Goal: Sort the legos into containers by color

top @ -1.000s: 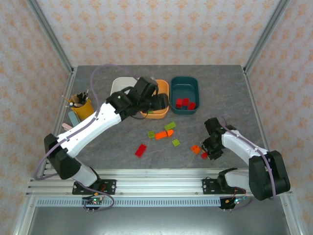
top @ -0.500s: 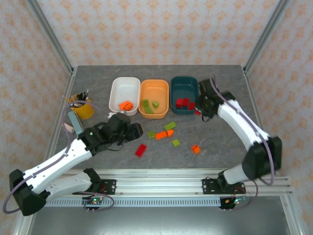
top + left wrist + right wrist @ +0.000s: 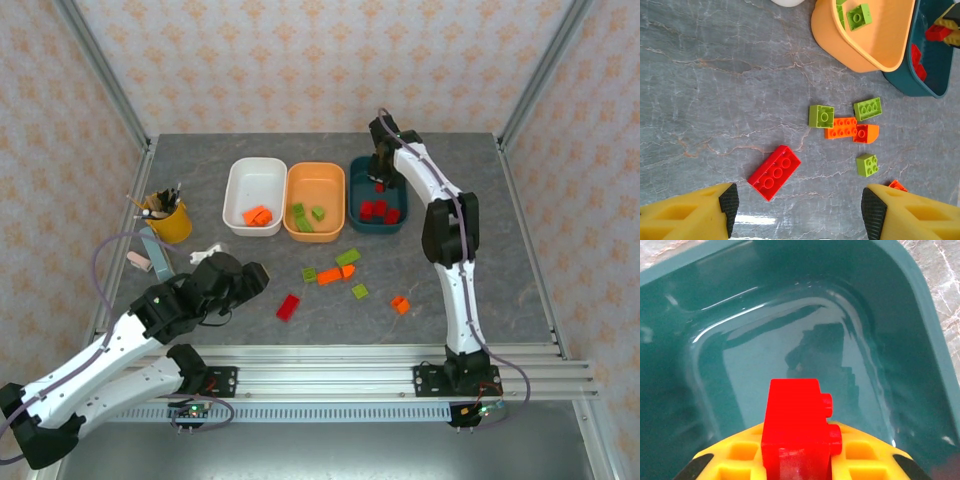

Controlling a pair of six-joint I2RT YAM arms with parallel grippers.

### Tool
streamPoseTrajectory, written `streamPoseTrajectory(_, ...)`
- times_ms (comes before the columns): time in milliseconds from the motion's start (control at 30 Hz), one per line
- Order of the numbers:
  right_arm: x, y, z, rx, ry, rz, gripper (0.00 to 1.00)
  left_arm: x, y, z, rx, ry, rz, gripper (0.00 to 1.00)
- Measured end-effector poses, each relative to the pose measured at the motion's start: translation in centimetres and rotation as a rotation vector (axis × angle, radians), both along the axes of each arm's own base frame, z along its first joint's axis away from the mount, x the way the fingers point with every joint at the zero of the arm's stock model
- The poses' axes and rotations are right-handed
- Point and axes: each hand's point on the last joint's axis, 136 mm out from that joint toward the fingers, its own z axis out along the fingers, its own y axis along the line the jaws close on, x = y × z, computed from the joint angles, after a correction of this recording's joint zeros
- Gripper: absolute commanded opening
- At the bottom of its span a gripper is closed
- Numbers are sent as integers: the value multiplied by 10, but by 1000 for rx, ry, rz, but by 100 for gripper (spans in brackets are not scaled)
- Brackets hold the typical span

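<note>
— what's my left gripper [image 3: 800, 210] doing?
— spread wide, nothing in it, hanging over the table [image 3: 700, 100]; a long red brick [image 3: 774, 172] lies near it; green and orange legos [image 3: 845, 127] sit loose beyond.
— and the tubs?
— white tub [image 3: 250, 175] has orange pieces [image 3: 258, 214]; orange tub [image 3: 318, 185] has green pieces [image 3: 300, 215]; my right gripper [image 3: 800, 450] is clenched on a small red brick [image 3: 795, 415] above the teal tub [image 3: 740, 355].

Red lego [image 3: 795, 425] held above teal tub [image 3: 765, 350]; orange legos [image 3: 258, 214] in white tub [image 3: 254, 166], green legos [image 3: 299, 214] in orange tub [image 3: 316, 172].
</note>
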Motion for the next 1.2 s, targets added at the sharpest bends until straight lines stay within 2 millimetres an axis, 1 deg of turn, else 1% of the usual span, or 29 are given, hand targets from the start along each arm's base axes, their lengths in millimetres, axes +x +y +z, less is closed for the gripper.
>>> streamPoseTrajectory(67, 3, -5, -13, -5, 27, -6, 25, -2, 2, -2, 3, 9, 5, 69)
streamPoseTrajectory(167, -3, -7, -27, -11, 74, -2, 38, -4, 3, -7, 9, 25, 11, 69)
streamPoseTrajectory(267, -7, -3, -27, -6, 85, 13, 45, -6, 5, -12, 20, 40, 13, 69)
streamPoseTrajectory(367, -8, 2, -23, -3, 79, 34, 48, -7, 6, -16, 28, 50, 13, 69)
streamPoseTrajectory(467, -9, 9, -10, -1, 56, 59, 48, -8, 6, -23, 40, 69, 9, 69)
streamPoseTrajectory(533, -12, 15, 8, 3, 27, 79, 48, -8, 4, -27, 45, 84, 4, 69)
streamPoseTrajectory(633, -24, 24, 48, 9, -41, 111, 47, -5, -2, -34, 62, 108, -10, 68)
streamPoseTrajectory(700, -41, 30, 79, 15, -93, 139, 47, -2, -6, -41, 93, 134, -27, 68)
streamPoseTrajectory(767, -63, 35, 106, 22, -154, 169, 47, 3, -13, -45, 117, 160, -49, 68)
streamPoseTrajectory(800, -80, 37, 117, 28, -180, 187, 47, 6, -17, -45, 126, 168, -60, 68)
streamPoseTrajectory(833, -94, 38, 123, 32, -199, 200, 47, 10, -22, -45, 133, 172, -68, 68)
streamPoseTrajectory(867, -112, 40, 128, 42, -219, 220, 47, 15, -27, -44, 140, 175, -78, 68)
streamPoseTrajectory(933, -146, 40, 128, 55, -237, 252, 47, 26, -37, -43, 150, 181, -88, 68)
streamPoseTrajectory(1000, -181, 36, 120, 72, -241, 279, 47, 38, -49, -43, 162, 194, -92, 67)
streamPoseTrajectory(1100, -228, 31, 99, 92, -216, 315, 47, 54, -66, -50, 188, 229, -97, 67)
streamPoseTrajectory(1200, -265, 29, 82, 122, -181, 343, 47, 70, -84, -63, 218, 269, -104, 67)
